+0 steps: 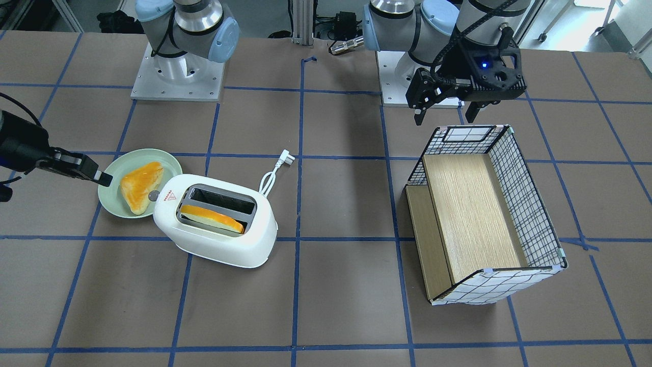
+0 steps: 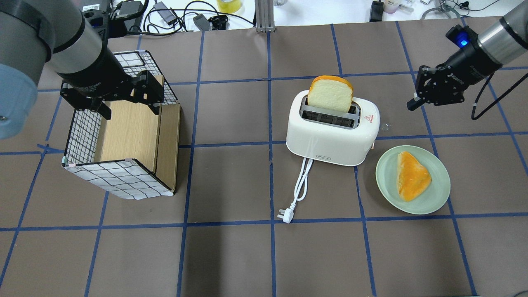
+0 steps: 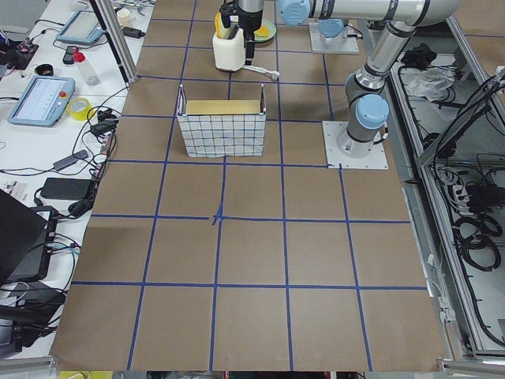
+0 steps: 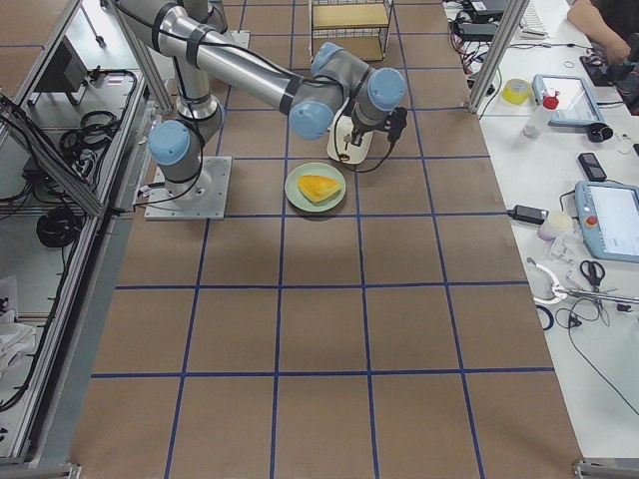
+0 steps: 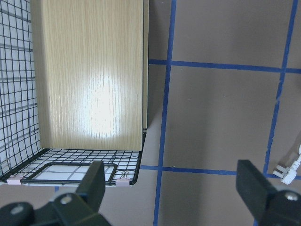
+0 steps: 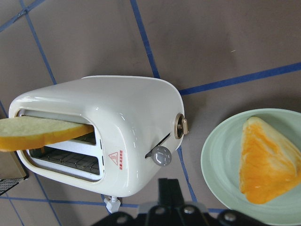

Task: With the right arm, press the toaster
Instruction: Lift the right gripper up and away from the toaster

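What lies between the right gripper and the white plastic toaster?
Only bare brown table separates the right gripper from the white rounded plastic toaster, per the overhead view.

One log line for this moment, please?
right gripper shut, short of toaster | bread slice raised | left gripper open, above box

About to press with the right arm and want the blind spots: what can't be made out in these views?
1. Right gripper: right wrist view cuts it off at the bottom edge.
2. Toaster: exterior right view, mostly behind the right arm's wrist; exterior left view, too small.
3. Bread slice in the toaster: lower part hidden inside the slot, every view.
4. Warning sticker: text too small to read, even in the right wrist view.
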Controlling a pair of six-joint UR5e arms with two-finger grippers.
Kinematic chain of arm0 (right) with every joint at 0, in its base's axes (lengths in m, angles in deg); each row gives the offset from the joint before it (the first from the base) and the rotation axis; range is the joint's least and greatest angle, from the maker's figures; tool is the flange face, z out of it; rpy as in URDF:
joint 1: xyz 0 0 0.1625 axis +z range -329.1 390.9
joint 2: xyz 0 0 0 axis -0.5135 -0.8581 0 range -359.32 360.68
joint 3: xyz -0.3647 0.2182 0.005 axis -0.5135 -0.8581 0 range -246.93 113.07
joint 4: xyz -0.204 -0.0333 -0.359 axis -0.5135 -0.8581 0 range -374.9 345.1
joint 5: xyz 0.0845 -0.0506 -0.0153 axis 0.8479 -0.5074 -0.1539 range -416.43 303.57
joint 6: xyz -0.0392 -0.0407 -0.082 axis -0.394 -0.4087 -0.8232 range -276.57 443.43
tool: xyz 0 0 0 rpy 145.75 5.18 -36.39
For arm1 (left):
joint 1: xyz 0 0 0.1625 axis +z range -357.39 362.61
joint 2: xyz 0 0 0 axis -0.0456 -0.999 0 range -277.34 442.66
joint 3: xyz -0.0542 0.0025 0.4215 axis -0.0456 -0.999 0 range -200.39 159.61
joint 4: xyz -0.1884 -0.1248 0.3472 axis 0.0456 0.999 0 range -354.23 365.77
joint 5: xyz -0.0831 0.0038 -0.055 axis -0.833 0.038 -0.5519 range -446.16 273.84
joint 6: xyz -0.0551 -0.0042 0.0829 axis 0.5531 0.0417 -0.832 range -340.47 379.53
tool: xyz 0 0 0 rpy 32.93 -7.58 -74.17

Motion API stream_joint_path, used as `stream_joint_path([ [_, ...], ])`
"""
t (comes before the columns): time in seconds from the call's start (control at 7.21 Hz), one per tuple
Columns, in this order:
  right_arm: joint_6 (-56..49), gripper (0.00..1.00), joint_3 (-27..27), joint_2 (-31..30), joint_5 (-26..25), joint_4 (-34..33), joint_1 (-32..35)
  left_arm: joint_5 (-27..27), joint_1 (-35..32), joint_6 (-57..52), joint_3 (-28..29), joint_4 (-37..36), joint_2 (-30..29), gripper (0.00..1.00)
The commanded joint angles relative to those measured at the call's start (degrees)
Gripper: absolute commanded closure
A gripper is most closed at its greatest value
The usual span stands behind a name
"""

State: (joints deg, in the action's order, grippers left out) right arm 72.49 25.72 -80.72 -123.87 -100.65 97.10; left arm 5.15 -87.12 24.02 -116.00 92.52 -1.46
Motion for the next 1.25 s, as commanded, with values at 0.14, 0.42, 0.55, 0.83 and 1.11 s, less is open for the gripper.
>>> stream_joint_path([
  [0.14,0.9,0.74,-4.5,-5.7,-9.9,0.9,1.0,0.0,0.0,0.0,0.1,0.0,0.0,0.0],
  [0.42,0.8,0.38,-8.2,-6.1,-16.2,1.6,3.9,0.0,0.0,0.0,0.0,0.0,0.0,0.0],
  [0.55,0.9,0.09,-9.0,-6.0,-18.8,1.3,6.2,0.0,0.0,0.0,0.0,0.0,0.0,0.0],
  [0.83,6.4,0.0,-9.8,-6.1,-20.1,0.7,9.5,0.0,0.0,0.0,0.0,0.0,0.0,0.0],
  [1.11,12.8,0.0,-9.8,-5.9,-20.1,-1.2,14.2,0.0,0.0,0.0,0.0,0.0,0.0,0.0],
])
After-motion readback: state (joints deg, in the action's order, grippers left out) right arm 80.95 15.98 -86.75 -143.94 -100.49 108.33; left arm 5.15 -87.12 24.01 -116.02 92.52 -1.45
